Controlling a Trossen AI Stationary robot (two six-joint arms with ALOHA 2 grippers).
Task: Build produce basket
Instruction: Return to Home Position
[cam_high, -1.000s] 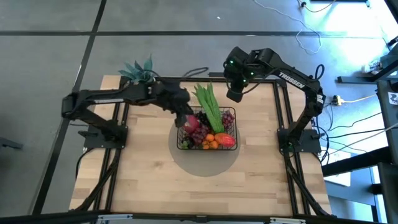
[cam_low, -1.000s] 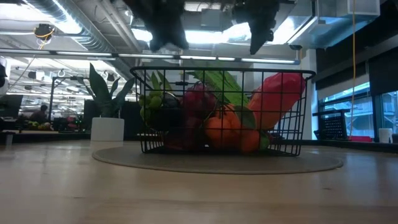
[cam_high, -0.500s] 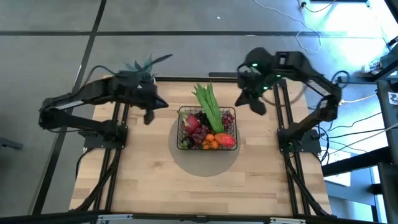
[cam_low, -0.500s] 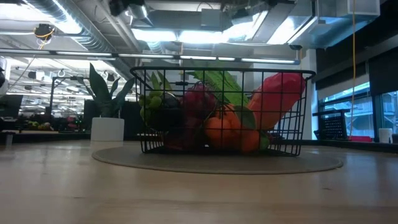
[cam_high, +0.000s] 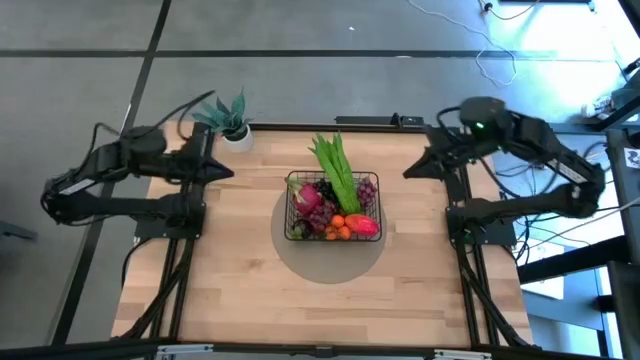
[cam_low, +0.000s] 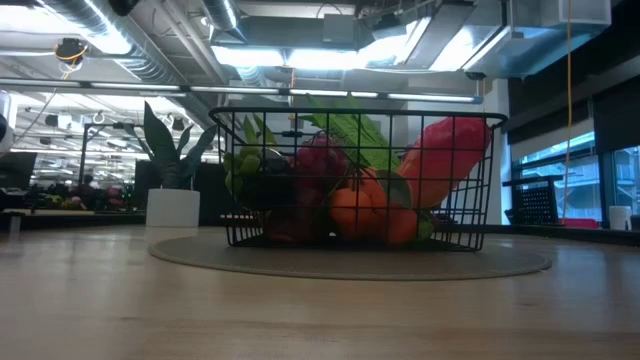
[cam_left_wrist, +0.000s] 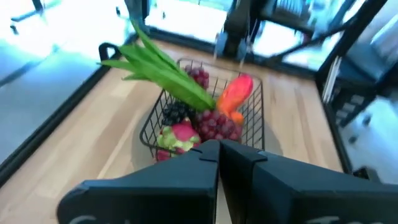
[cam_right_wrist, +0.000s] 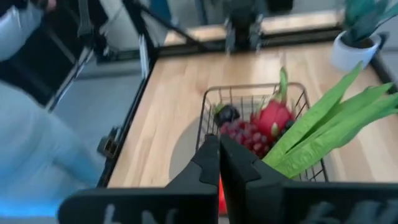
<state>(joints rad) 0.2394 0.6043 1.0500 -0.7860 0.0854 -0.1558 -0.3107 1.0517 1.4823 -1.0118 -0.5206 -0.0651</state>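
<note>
One basket (cam_high: 288, 208) stands mid-bench (cam_high: 250, 290) on one round grey mat (cam_high: 330, 262). Inside it lie one sheaf of green pods (cam_high: 335, 165) jutting over its far rim, one dragon fruit (cam_high: 308, 198), one mango (cam_high: 364, 226), two red grape bunches (cam_left_wrist: 217, 124) (cam_left_wrist: 199, 76), one dark bunch (cam_left_wrist: 176, 113), and small oranges (cam_high: 340, 228) too crowded to count. The left tool (cam_high: 222, 168) hangs well left of the basket and the right tool (cam_high: 410, 172) well right of it. Each has its fingers pressed together, empty. One potted plant (cam_high: 228, 115) stands beyond the basket's far-left corner.
</note>
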